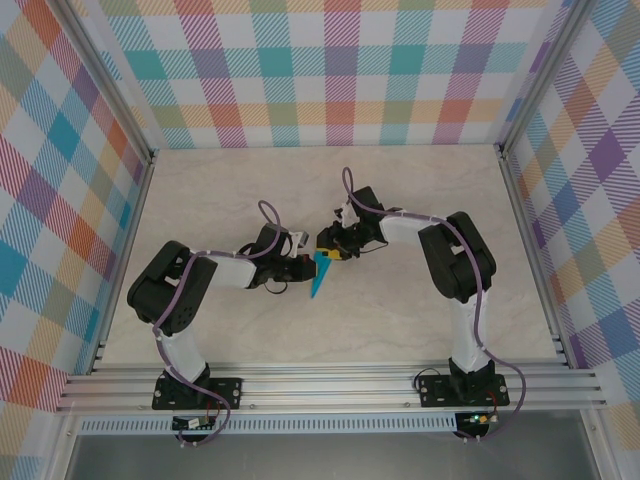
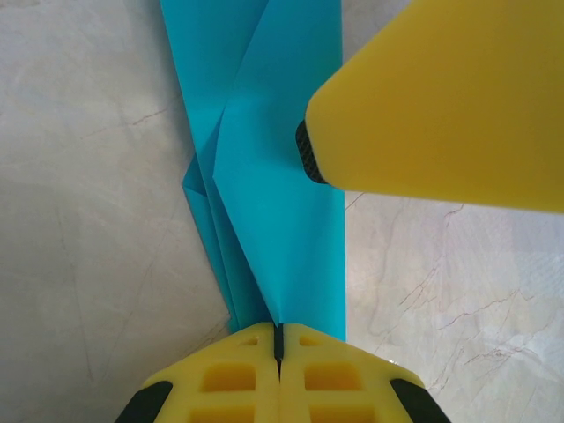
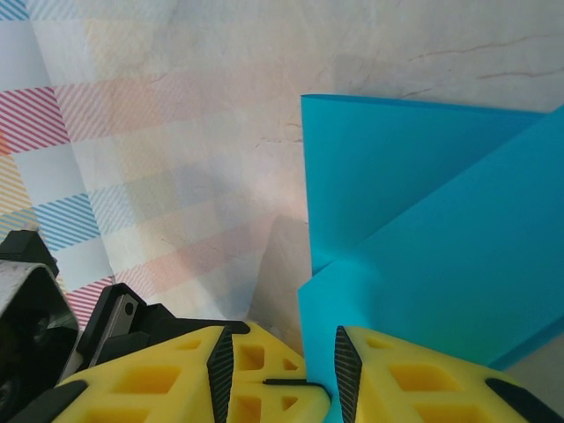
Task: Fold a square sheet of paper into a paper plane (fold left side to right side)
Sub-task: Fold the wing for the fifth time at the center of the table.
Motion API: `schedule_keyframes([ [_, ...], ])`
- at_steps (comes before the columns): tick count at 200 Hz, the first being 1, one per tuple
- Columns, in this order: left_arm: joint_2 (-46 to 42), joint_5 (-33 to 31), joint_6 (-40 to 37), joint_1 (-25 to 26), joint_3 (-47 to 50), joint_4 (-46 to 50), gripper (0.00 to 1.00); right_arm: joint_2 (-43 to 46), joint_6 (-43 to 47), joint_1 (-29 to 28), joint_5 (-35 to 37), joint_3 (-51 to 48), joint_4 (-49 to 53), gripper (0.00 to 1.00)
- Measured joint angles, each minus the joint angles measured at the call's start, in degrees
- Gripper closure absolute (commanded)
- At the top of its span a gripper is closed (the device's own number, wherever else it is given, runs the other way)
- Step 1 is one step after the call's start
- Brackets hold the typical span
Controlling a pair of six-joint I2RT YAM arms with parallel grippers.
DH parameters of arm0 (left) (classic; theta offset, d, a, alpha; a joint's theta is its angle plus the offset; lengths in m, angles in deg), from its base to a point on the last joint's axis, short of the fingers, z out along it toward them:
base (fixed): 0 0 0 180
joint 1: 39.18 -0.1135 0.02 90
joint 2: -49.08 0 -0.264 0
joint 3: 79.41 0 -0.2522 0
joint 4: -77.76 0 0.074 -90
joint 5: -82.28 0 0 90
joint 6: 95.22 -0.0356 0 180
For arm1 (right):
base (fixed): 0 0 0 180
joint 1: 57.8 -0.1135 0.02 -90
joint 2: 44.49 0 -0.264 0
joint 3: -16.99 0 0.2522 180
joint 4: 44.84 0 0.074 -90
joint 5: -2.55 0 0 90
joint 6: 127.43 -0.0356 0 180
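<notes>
A pale, marble-veined table (image 1: 420, 200) is seen, closed in on three sides by plaid panels (image 1: 340, 70) in pastel checks and edged at the near side by aluminium rails (image 1: 330, 385). One paper plane (image 1: 319, 272) is counted (a narrow cyan-blue dart, already creased), and it is found near the middle of the table. Two arms are counted, the left arm (image 1: 215, 270) and the right arm (image 1: 440, 245), each fitted with one yellow-fingered gripper. The left gripper (image 2: 278, 339) is placed just left of the plane. Its fingers are pressed together, and the converging folds of the plane are drawn into the seam between them, so the paper is pinched there. The right gripper (image 3: 282, 357) is placed at the plane's far, wider end. Its fingers are held apart, with an edge of the paper lying in the gap, close beside one inner pad. From the left wrist, one of the right gripper's fingers (image 2: 441, 106) is seen reaching over the plane's right edge. The plane's narrow tip is pointed toward the rails.
</notes>
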Motion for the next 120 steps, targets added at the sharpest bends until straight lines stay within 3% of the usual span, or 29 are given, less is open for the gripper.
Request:
schedule_keyframes([
  [120, -0.1, 0.1, 0.0, 0.0, -0.3, 0.6, 0.99, -1.8, 2.3, 0.0, 1.5, 1.9, 4.1, 0.63],
])
